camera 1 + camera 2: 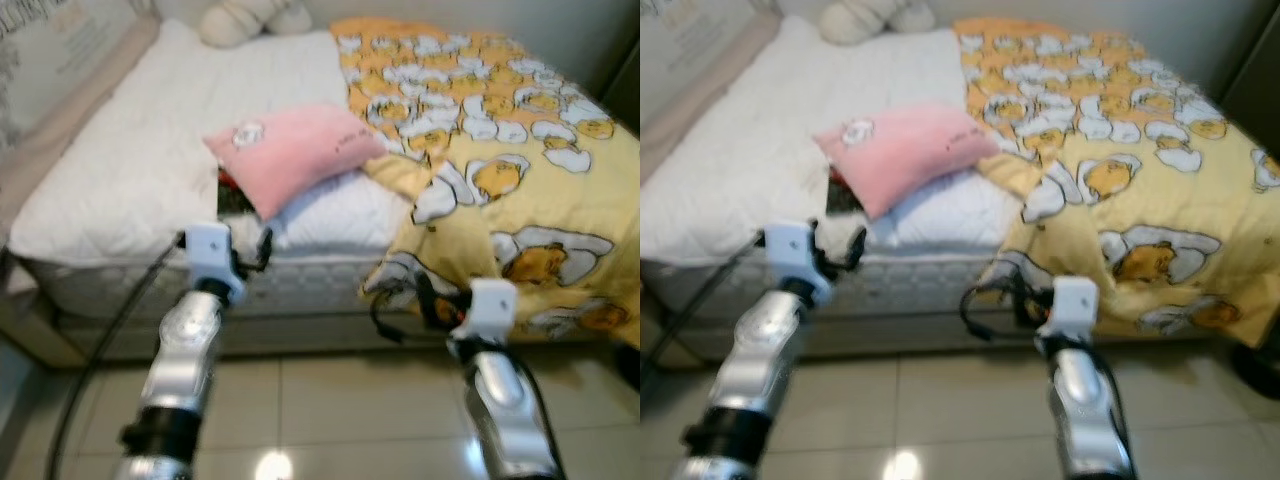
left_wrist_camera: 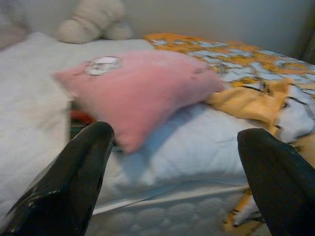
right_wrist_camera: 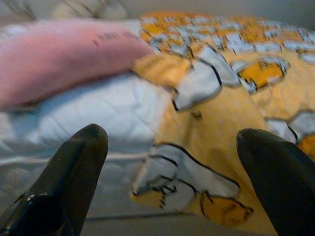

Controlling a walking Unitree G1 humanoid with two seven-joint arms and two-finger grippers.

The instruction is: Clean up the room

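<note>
The left pincer (image 2: 172,182) is held out toward the near edge of the bed (image 1: 120,190), its two black fingers (image 2: 69,182) spread wide apart with nothing between them, and the right pincer (image 3: 172,182) is likewise raised with its fingers wide apart and empty, aimed at the yellow quilt (image 1: 520,150) where that quilt spills over the bed's near edge. Both arms look readied rather than working: neither touches any cloth, which suggests the robot is lining up for a first grasp in tidying the bed. The pink pillow (image 1: 295,150) lies askew near the middle of the bed, resting partly over a small item (image 1: 340,215) close to the near edge, so it sits tilted rather than flat. The quilt covers only the bed's right half, with one corner flipped back beside the pink pillow, leaving the white mattress cover bare on the left. A cream plush toy (image 1: 250,20) rests at the head of the bed. The head views give the overall layout and the tiled floor (image 1: 330,410) before the bed; the left wrist view adds a small dark and red item (image 2: 81,120) tucked under the pink pillow, too blurred to name, while the right wrist view shows the quilt's folded corner and its cartoon print up close.
</note>
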